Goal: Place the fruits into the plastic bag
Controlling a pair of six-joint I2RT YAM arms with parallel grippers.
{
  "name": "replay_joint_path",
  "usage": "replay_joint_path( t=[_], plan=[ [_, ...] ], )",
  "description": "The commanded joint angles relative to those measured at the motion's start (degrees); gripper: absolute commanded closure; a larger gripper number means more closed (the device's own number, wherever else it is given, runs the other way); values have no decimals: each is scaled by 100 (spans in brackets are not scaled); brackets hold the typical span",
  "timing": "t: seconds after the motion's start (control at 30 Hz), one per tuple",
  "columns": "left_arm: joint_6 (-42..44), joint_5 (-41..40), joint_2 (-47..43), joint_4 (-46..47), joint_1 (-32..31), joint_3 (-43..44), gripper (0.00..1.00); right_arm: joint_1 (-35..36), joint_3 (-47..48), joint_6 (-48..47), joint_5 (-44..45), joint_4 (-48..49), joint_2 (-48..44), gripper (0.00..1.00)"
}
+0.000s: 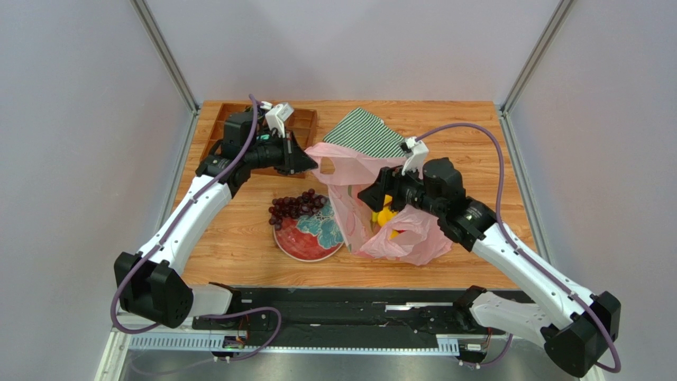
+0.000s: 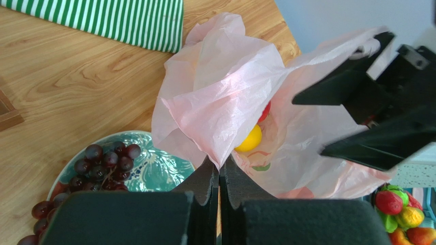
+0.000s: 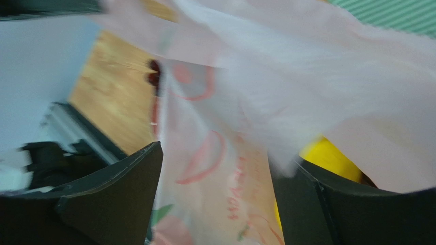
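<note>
The plastic bag [image 2: 225,92], its rim pinched in the closed left end effector [image 2: 220,166], may snag on the open right end effector [image 2: 308,125] and spill the yellow fruit [image 2: 249,139] inside.

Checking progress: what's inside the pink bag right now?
Through the pink bag's mouth: several yellow fruits and a sliver of something red by them. Plastic folds cover the rest, so no full count.

left arm [image 1: 189,216] + right arm [image 1: 520,262]: white shells, chunky black joints | purple cables [image 1: 498,171]: one loops at 8 o'clock, other at 2 | wrists: lil white brackets [image 1: 278,117] | fingers [image 2: 204,186]: matte black, angular wedges
</note>
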Motion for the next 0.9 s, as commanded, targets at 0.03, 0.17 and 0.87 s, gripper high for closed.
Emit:
replay_joint_path(
  t=[0.03,0.17,0.87],
  plan=[
    [66,44,-164,91,11,57,100,446,61,-138,-1891,1961,5,22],
    [57,44,-181,108,11,48,100,1682,1052,-1201,-1155,785,846,23],
    [39,35,-199,126,11,39,100,2812,2707,-571,3110,-53,4075,48]
  ],
)
